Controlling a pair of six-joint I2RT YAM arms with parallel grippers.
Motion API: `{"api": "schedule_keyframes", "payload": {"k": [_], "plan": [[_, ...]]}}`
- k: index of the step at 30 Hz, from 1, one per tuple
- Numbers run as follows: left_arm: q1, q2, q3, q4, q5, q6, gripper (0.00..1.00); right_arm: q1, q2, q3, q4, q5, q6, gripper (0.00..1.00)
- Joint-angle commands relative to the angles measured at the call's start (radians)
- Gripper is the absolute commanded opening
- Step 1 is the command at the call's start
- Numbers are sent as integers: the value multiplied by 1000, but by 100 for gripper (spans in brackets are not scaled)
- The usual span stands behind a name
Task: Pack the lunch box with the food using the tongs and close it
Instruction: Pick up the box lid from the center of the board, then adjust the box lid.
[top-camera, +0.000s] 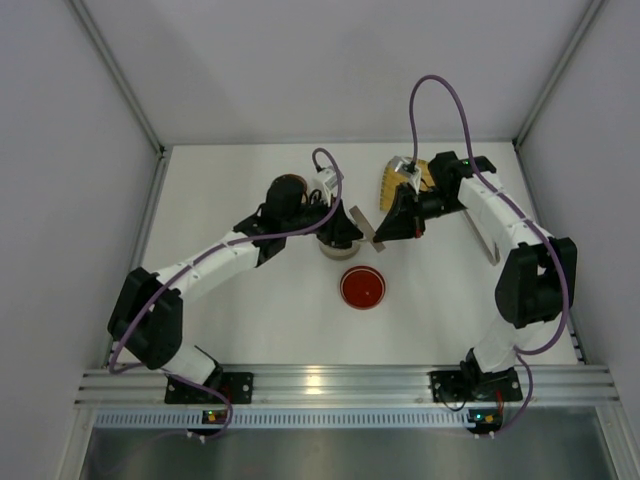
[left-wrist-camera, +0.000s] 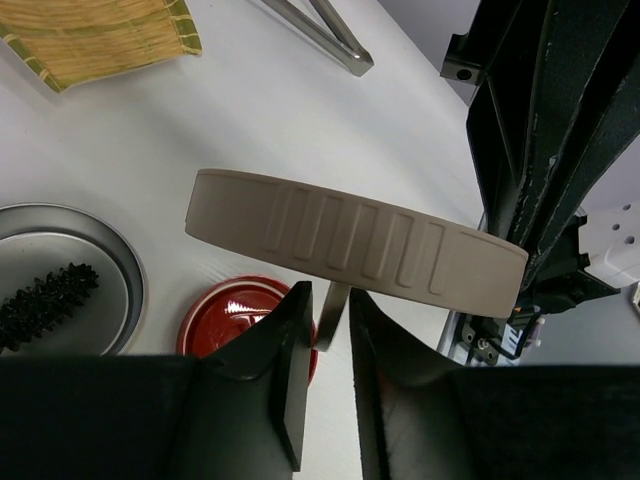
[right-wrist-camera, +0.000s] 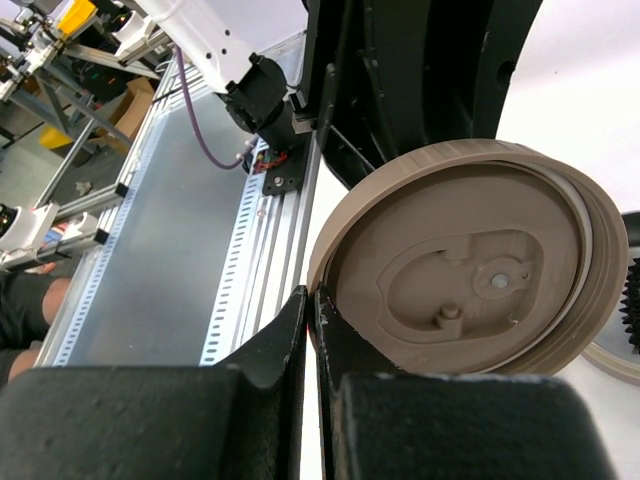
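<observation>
My right gripper (right-wrist-camera: 312, 310) is shut on the rim of a round beige lid (right-wrist-camera: 470, 270) and holds it on edge above the table. In the left wrist view the lid (left-wrist-camera: 350, 245) shows side-on, with a thin beige plastic strip (left-wrist-camera: 336, 310) hanging below it. My left gripper (left-wrist-camera: 330, 320) has its jaws drawn narrow around that strip, and is still closing on it. The open metal lunch box (left-wrist-camera: 128, 268) lies at the lower left with a black piece of food (left-wrist-camera: 45, 300) inside. The silver tongs (left-wrist-camera: 320, 30) lie on the table beyond the lid.
A red round dish (top-camera: 362, 287) sits on the table in front of both grippers. A yellow woven tray (top-camera: 392, 180) lies at the back, by the right arm. Grey walls enclose the white table on three sides.
</observation>
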Motion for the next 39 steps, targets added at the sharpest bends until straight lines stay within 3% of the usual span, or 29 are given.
{"api": "schedule_keyframes", "payload": {"k": [1, 4, 5, 8, 14, 16, 19, 20, 23, 28, 33, 37, 38, 39], "plan": [[-4, -3, 39, 51, 27, -9, 25, -4, -48, 41, -177, -169, -17, 0], [-4, -18, 26, 57, 47, -18, 6, -7, -45, 50, -170, -160, -13, 0], [-3, -26, 22, 57, 63, -14, 0, -11, -35, 58, -169, -151, -4, 17], [11, -80, 32, -30, 59, 44, 0, -46, -36, 67, -176, -92, 10, 58], [20, -103, 187, -551, -73, 345, 0, -191, -76, 89, -176, 0, 35, 99], [22, -69, 291, -744, -120, 460, 0, -259, -99, 90, -131, 69, 105, 99], [20, 38, 484, -921, -211, 566, 0, -316, -189, 29, 66, 205, 295, 99], [20, 81, 547, -1044, -237, 616, 0, -323, -218, 8, 124, 312, 365, 99], [19, 256, 805, -1282, -356, 682, 0, -327, -341, -74, 245, 478, 374, 99], [20, 598, 1251, -1585, -418, 756, 0, -336, -451, -147, 220, 557, 326, 99], [25, 659, 1266, -1587, -259, 717, 0, -336, -566, -306, 365, 590, 413, 99], [52, 632, 1206, -1508, -34, 626, 0, -283, -753, -515, 707, 550, 649, 99], [52, 611, 1176, -1487, -10, 577, 0, -242, -783, -555, 893, 769, 825, 99], [52, 600, 1163, -1468, 8, 554, 0, -100, -804, -592, 939, 901, 869, 99]]}}
